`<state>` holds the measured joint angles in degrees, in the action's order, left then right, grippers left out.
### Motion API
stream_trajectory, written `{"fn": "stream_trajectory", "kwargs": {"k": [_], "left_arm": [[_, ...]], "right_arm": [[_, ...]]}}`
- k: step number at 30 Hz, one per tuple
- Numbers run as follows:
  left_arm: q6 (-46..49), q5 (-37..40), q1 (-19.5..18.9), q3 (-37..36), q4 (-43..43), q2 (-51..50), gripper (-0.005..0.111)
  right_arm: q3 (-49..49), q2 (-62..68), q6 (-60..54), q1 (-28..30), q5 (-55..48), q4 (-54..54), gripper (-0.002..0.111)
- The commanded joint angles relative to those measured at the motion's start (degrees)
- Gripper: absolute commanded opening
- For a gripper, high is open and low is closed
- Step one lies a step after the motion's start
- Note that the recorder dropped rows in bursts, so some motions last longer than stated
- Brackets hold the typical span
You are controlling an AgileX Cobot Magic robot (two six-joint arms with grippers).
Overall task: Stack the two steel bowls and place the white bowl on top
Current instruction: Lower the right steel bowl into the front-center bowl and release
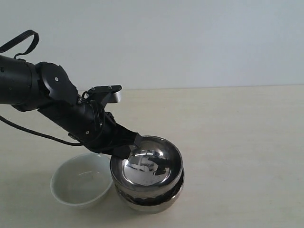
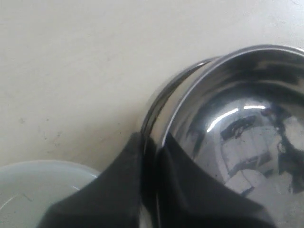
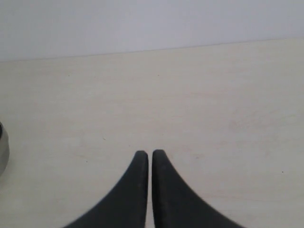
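One steel bowl [image 1: 149,164] rests tilted inside the other steel bowl [image 1: 152,202], near the table's front middle. My left gripper [image 1: 129,148] is shut on the upper bowl's left rim, one finger inside and one outside. In the left wrist view the pinched upper bowl [image 2: 247,123] fills the right of the frame, the lower bowl's rim [image 2: 183,78] peeks out beside it, and my left gripper [image 2: 152,142] straddles the rim. The white bowl [image 1: 80,183] sits upright just left of the stack, its edge also showing as the white bowl [image 2: 33,190]. My right gripper [image 3: 150,154] is shut on nothing above bare table.
The pale wooden table [image 1: 237,133] stretches right and behind the bowls up to a plain white wall. A black cable [image 1: 33,133] trails from the left arm over the table's left side. A sliver of steel [image 3: 2,147] shows at the right wrist view's edge.
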<state>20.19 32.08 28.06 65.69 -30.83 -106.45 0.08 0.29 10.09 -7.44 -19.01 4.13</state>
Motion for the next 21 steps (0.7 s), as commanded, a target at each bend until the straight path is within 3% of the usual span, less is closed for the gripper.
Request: {"fn": "stream_trajectory", "kwargs": {"k": [1, 6, 13, 21], "left_arm": [[1.27, -0.99, -0.19, -0.02, -0.27, 0.18, 0.004], [1.42, -0.99, -0.19, -0.02, -0.65, 0.18, 0.004], [9.63, -0.60, -0.06, -0.02, -10.13, 0.09, 0.004], [9.88, -0.79, -0.18, -0.02, -10.12, 0.09, 0.004]], "right_arm": [[-0.08, -0.29, -0.07, -0.18, 0.38, 0.43, 0.000], [-0.08, -0.29, -0.07, -0.18, 0.38, 0.43, 0.000], [-0.08, -0.29, -0.07, -0.18, 0.38, 0.43, 0.000], [-0.08, -0.29, -0.07, -0.18, 0.38, 0.43, 0.000]]}}
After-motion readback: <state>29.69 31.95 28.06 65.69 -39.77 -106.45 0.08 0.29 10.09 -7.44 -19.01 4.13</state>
